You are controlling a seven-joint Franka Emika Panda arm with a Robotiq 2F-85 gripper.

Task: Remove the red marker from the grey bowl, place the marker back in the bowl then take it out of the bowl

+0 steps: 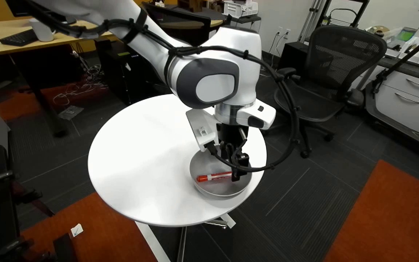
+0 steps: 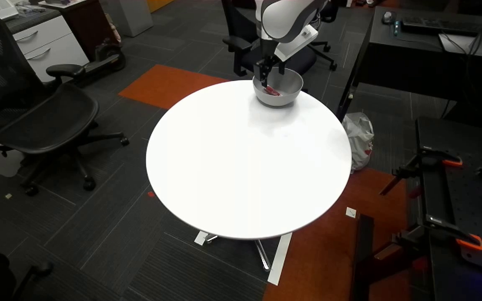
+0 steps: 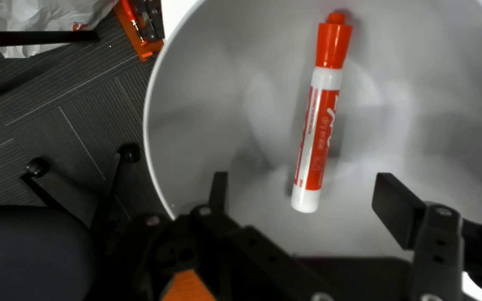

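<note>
In an exterior view, the white arm [image 1: 151,40] slants down from the upper left to a dark-covered joint [image 1: 187,82], then bends so the wrist [image 1: 228,113] hangs nearly straight down. Beneath it, the black gripper [image 3: 301,184] points downward; in the wrist view its jaws stand level with each other, spread well apart.

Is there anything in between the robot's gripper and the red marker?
Nope, no object lies there: in the wrist view, only the bare inside of the grey bowl shows between the open gripper and the red marker.
</note>
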